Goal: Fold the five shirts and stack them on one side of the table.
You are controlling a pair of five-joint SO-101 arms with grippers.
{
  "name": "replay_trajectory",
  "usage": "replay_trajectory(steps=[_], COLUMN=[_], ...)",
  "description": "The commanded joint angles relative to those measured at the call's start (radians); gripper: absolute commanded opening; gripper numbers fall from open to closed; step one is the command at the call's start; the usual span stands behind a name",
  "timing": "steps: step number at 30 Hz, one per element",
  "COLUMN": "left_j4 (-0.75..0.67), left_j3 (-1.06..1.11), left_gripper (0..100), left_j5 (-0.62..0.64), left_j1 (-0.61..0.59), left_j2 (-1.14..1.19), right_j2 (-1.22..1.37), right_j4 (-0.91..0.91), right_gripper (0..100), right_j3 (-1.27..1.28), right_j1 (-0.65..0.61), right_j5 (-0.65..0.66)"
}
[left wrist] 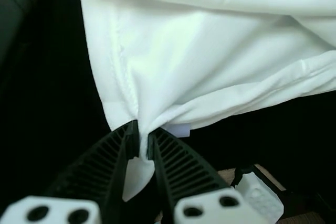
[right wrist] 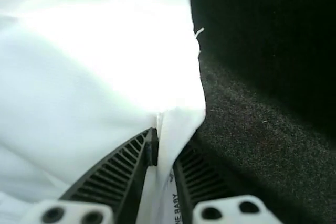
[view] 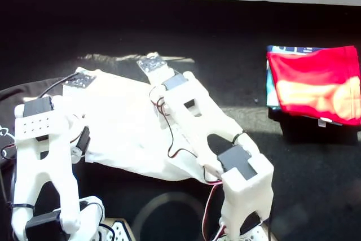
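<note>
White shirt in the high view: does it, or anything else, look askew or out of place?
The white shirt lies slanted and rumpled, not flat, pinched at its edges by the left gripper and the right gripper. In the stack, a blue layer pokes out beside the red shirt.

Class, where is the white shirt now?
High view: white shirt lies left of centre on the table, gripped by left end effector and right end effector.

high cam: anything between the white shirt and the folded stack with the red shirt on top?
The right arm: it and black table cover lie between the white shirt and the folded stack, seen in the high view.
</note>
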Motion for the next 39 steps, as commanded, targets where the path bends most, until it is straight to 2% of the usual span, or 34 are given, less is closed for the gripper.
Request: replay_trajectory(steps=[1,4,8,17,20,23,27,29,33,39], left_j4=[0.003,0.009,0.018,0.018,0.002,-0.078,-0.206,-0.261,-0.370,-0.387], left_j3=[-0.042,-0.065,-0.140,-0.217,-0.145,-0.041,0.087,0.136,0.211,0.232], left_gripper=[1,1,1,1,1,1,1,1,1,1], left_j5=[0.058,0.064,0.064,0.064,0.063,0.063,0.063,0.063,0.063,0.064], left_j1=[-0.008,-0.008,-0.010,0.002,0.015,0.021,0.022,0.022,0.018,0.018], left_j2=[-0.012,-0.012,-0.012,-0.001,-0.002,-0.007,-0.010,-0.010,-0.010,-0.012], right_j2=[-0.004,-0.004,-0.002,0.002,0.002,0.001,-0.015,-0.027,-0.074,-0.197], right_j4=[-0.008,-0.008,-0.008,-0.010,-0.010,0.001,0.087,0.128,0.208,0.375], right_gripper=[0.8,0.8,0.8,0.8,1.2,4.0,21.7,26.7,25.9,25.9], right_j3=[-0.076,-0.127,-0.208,-0.383,-0.384,-0.384,-0.409,-0.426,-0.463,-0.458], right_j1=[0.099,0.216,0.341,0.483,0.498,0.506,0.499,0.492,0.483,0.352], right_j5=[-0.006,0.008,0.087,0.147,0.147,0.143,0.143,0.144,0.147,0.149])
